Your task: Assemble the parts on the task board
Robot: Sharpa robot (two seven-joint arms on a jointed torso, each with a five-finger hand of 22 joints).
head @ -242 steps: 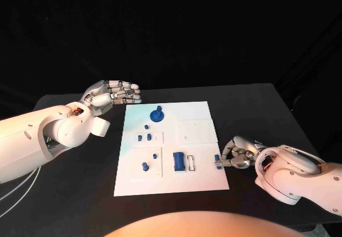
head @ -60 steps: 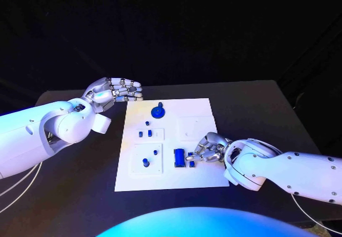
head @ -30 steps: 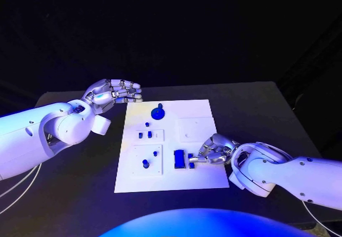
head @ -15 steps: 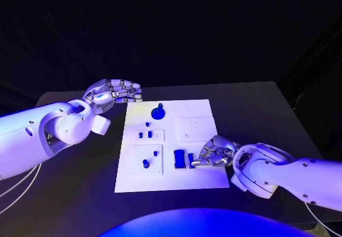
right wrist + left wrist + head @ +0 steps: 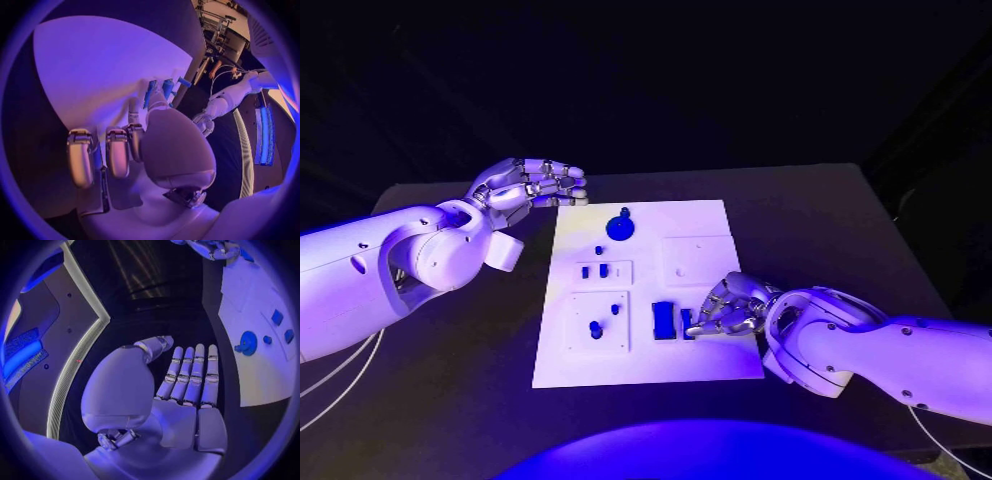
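Right hand [image 5: 728, 306] touching a blue part [image 5: 688, 322] at task board [image 5: 646, 372] near edge, left hand [image 5: 531, 184] empty, fingers apart.

The head view looks steeply down from above onto the black table [image 5: 834, 215], taking in the whole task board [image 5: 711, 365]. The left wrist view sits close behind the left hand [image 5: 181, 390], facing along its fingers towards the board's edge. The right wrist view sits close behind the right hand [image 5: 134, 150], low over the board. All three share the task board.
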